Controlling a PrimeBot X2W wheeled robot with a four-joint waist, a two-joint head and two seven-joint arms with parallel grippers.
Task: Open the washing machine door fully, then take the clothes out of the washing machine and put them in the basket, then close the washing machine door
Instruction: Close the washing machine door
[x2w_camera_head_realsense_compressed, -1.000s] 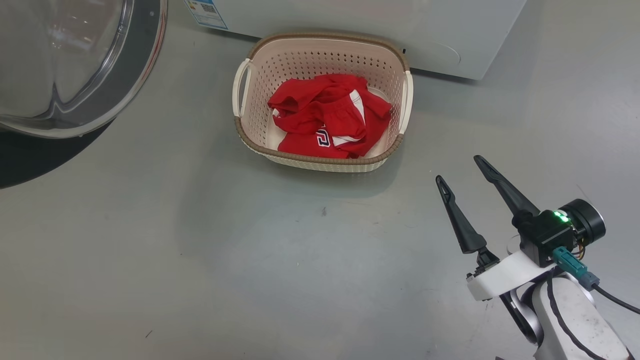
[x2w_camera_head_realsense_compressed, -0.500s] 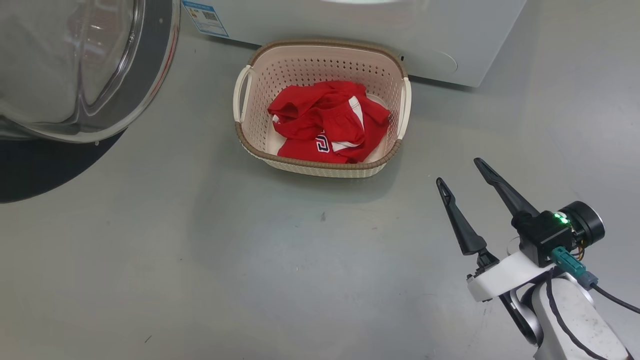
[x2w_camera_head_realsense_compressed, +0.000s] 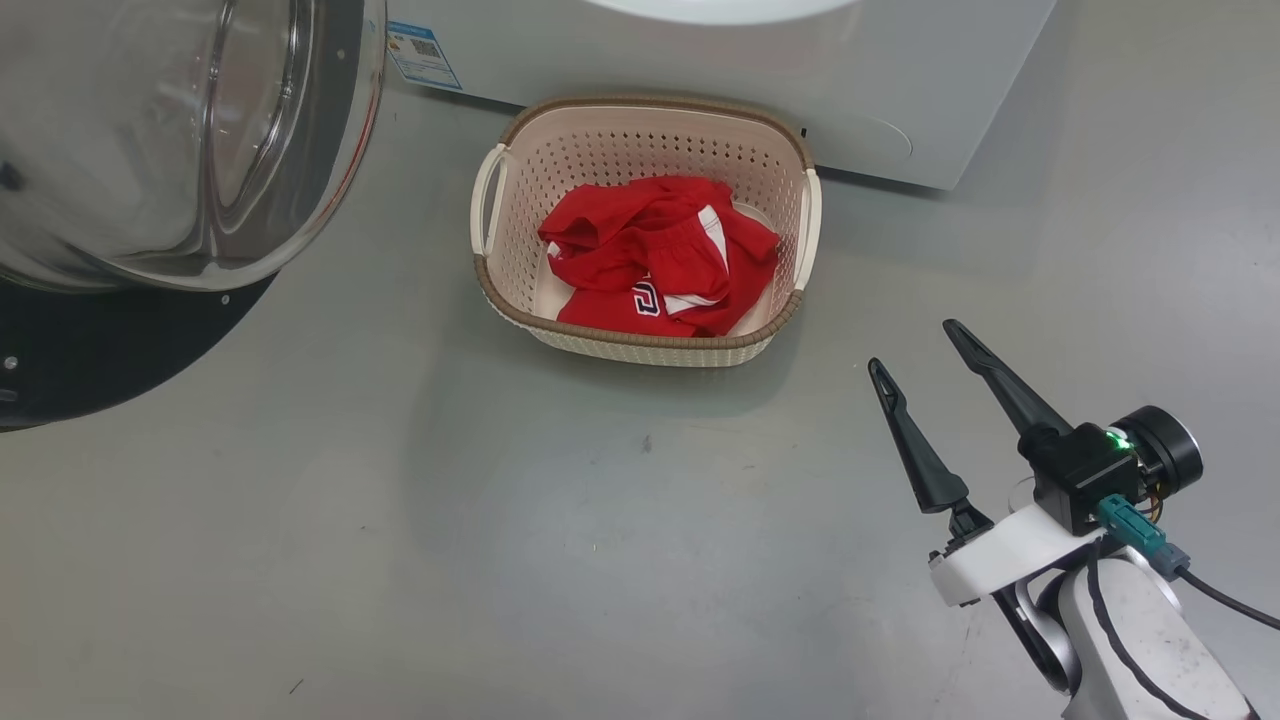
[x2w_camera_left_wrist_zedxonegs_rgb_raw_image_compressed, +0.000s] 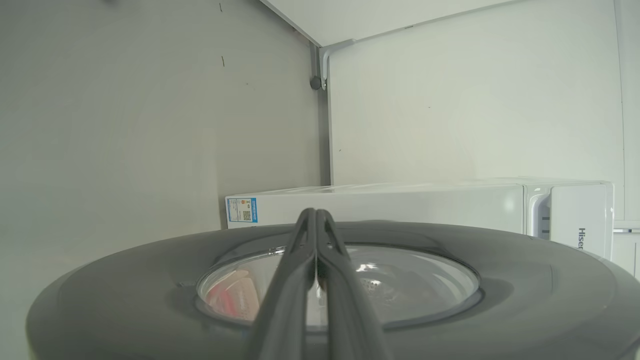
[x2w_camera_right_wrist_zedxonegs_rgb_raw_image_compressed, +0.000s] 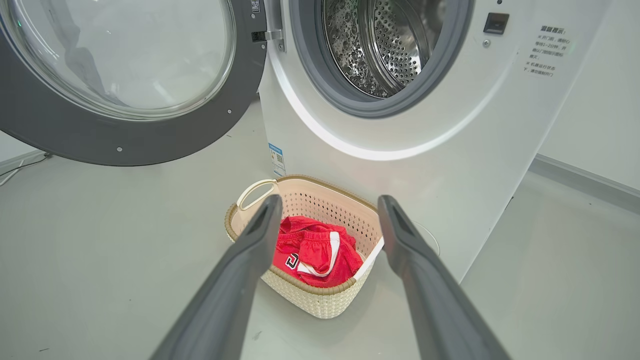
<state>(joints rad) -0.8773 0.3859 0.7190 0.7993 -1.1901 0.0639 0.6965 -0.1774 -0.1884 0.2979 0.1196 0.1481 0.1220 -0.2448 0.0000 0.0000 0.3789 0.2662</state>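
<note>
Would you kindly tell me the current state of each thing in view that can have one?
washing machine door: open, swung out
washing machine: drum empty where it shows
clothes: crumpled, inside the basket
basket: upright on the floor, holding the clothes
left gripper: shut, empty, by the door's outer face
right gripper: open, empty
</note>
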